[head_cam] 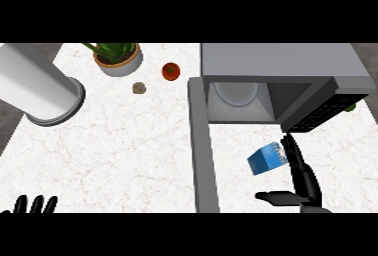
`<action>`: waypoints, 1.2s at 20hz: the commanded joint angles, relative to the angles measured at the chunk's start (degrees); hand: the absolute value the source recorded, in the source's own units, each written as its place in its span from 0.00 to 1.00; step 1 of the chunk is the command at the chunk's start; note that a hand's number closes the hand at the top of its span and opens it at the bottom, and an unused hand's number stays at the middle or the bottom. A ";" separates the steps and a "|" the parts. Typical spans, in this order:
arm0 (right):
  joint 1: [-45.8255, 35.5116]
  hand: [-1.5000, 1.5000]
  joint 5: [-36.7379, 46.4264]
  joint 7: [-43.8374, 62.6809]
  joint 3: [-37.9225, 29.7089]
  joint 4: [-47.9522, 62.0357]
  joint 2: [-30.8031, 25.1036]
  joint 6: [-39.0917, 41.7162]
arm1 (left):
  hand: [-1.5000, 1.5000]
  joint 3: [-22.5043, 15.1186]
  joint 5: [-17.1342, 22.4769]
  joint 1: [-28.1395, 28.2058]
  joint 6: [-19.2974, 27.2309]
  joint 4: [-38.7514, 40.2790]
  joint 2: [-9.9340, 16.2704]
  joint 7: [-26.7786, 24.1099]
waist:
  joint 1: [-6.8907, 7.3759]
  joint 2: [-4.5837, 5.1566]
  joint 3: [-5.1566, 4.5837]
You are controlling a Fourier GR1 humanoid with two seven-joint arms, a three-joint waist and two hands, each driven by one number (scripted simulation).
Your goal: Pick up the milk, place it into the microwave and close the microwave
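At the lower left edge only the black fingers of the left hand (33, 205) show, straight and pointing up, resting, holding nothing. At the lower right the right hand (299, 172) comes in from the edge: fingers long and straight toward the microwave, thumb stuck out to the left, so the hand is wide and not curled. The milk (266, 159) is a small blue carton w/ a white ribbed top edge, boxy shape, tilted; it sits just beside the straight fingers on their left side, in front of the microwave opening, not inside yet. If fingers really touch it or it is above the counter, I cannot tell. The counter (133, 145) is white stone w/ thin brownish veins, smooth. The microwave (284, 75) is a grey box, matte, w/ open cavity and a pale round glass plate (236, 92) on its floor. Its door (203, 150) is swung open, seen as a long grey slab running toward the near edge, left of the milk. A dark control panel (325, 110) is at the right front corner, approx. above the fingertips. Farther, at left, a big white cylinder (37, 82) w/ grey rim lies tilted. At the back: a potted plant (118, 57) w/ green spiky leaves in a grey round pot, a small brownish lump (139, 88), and a red tomato (171, 71), all well apart from the milk.
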 commanded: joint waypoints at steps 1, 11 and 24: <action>-3.59 0.00 -0.02 0.52 0.24 2.18 0.39 -0.18 | 0.00 2.16 2.11 -0.95 -1.03 1.69 0.86 -0.37 | -0.10 -0.02 -0.02; -7.58 0.00 -0.95 -0.57 -0.54 7.13 1.15 -1.40 | 0.00 2.41 1.04 -4.02 -0.31 4.36 0.19 -1.24 | -0.17 0.00 -0.02; -17.45 1.00 1.67 -8.04 -5.04 20.71 3.57 -18.68 | 0.00 -0.68 0.08 4.01 -3.03 0.98 0.55 -4.94 | 0.76 0.17 0.06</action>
